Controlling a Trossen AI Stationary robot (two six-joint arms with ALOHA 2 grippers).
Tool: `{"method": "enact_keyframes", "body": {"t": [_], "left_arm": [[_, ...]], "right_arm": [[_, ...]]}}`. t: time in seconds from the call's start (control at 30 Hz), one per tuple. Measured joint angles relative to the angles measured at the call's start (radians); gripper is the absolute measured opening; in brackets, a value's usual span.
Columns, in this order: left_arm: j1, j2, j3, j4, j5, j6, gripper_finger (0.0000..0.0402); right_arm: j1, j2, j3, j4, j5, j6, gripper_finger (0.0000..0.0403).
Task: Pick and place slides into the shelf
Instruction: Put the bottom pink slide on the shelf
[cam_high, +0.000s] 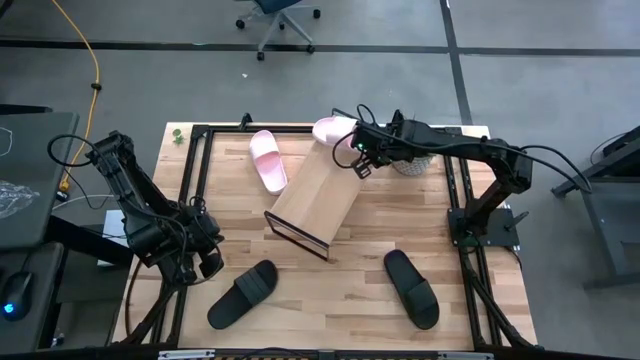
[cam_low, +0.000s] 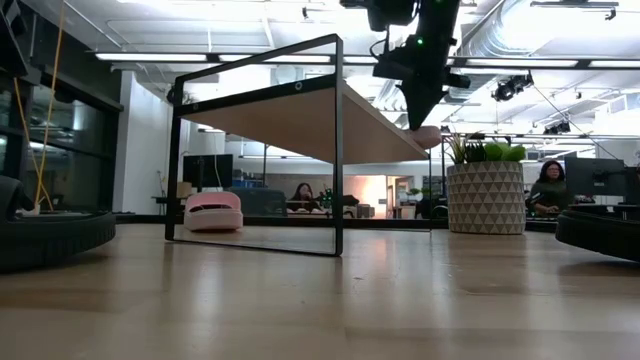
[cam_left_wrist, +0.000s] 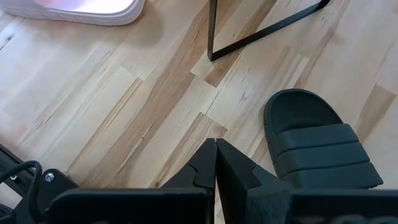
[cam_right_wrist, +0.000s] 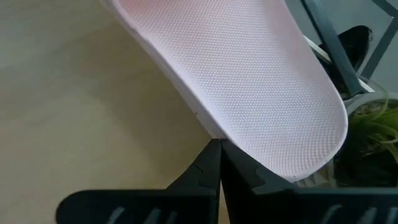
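One pink slide (cam_high: 333, 129) sits against shut right claw (cam_high: 357, 150) on shelf (cam_high: 318, 198).

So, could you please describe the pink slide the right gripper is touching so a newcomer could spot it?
Start at the slanted wooden shelf mid-table and follow it to its far, raised end. There the right gripper touches a pale pink slide on the shelf's top edge. The other pink slide lies flat on the table left of the shelf.
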Motion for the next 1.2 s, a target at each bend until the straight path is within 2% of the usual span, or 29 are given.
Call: {"method": "enact_keyframes", "body": {"t": [0.27, 0.53, 0.77, 1.0, 1.2], "left_arm": [[0.0, 0.0, 0.0, 0.016, 0.0, -0.002, 0.0001], [0.0, 0.0, 0.0, 0.026, 0.0, -0.003, 0.0001], [0.0, 0.0, 0.0, 0.028, 0.0, -0.011, 0.0001], [0.0, 0.0, 0.0, 0.027, 0.0, -0.011, 0.0001], [0.0, 0.0, 0.0, 0.026, 0.0, -0.011, 0.0001]], "right_arm": [[0.026, 0.0, 0.0, 0.113, -0.037, -0.012, 0.0], [0.011, 0.004, 0.001, 0.366, -0.15, -0.072, 0.0], [-0.044, 0.011, 0.001, 0.406, -0.214, -0.056, 0.0], [-0.067, 0.011, 0.001, 0.41, -0.203, -0.053, 0.0], [-0.067, 0.011, 0.001, 0.411, -0.144, -0.048, 0.0]]}}
